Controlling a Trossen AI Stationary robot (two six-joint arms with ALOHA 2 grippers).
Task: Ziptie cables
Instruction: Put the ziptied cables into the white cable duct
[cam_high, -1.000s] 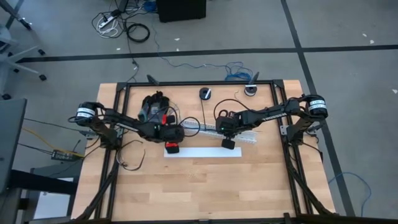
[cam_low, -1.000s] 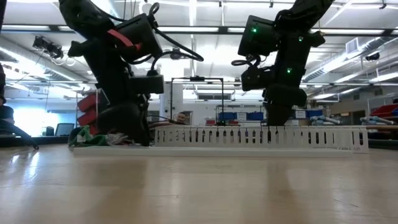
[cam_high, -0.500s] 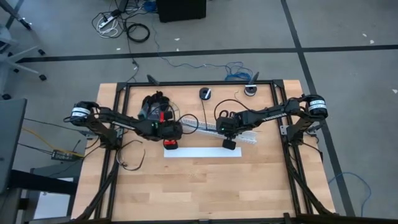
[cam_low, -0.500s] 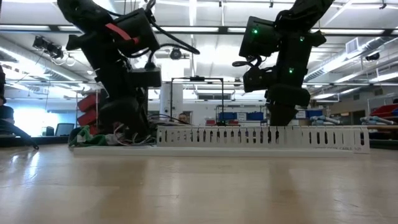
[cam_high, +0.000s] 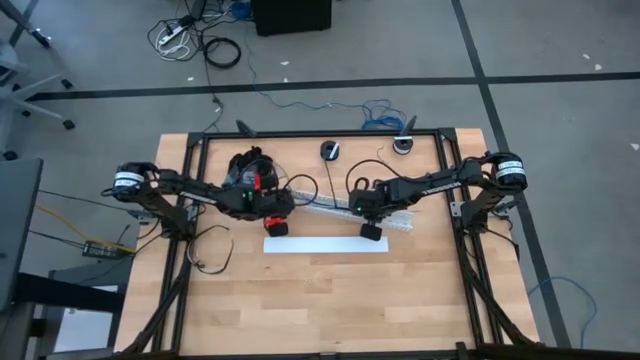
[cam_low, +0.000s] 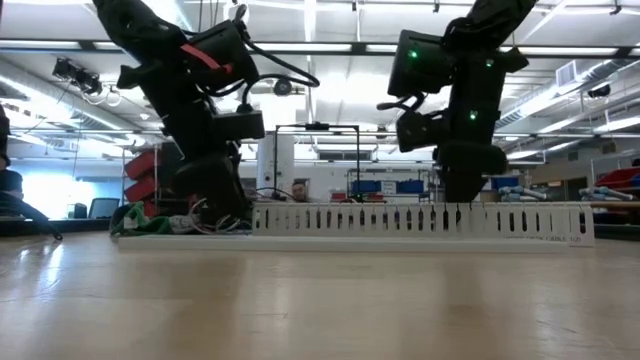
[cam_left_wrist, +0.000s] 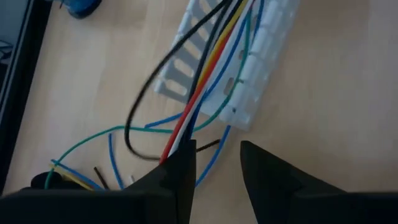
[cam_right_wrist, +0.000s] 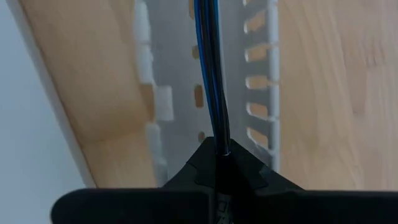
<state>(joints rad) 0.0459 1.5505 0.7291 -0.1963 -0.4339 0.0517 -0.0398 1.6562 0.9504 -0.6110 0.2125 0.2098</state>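
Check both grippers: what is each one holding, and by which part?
The right gripper is shut on the cables, pinching the bundle where it runs inside the white slotted duct. The left gripper stands open over the loose wires at the duct's end, holding nothing.

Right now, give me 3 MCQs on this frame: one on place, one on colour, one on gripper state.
1. Where do the cables run?
A. Inside the white slotted duct
B. Across the flat white strip
C. Off the table edge

2. Which colour is not among the wires at the left gripper?
A. Green
B. Purple
C. Blue

3. How does the right gripper stand?
A. Open above the duct
B. Shut on the cables
C. Shut on nothing

Key: 1 A, both wrist views show the bundle lying in the channel. 2 B, no purple shows; black, red, yellow, white, blue and green do. 3 B, its fingers meet around the dark bundle.
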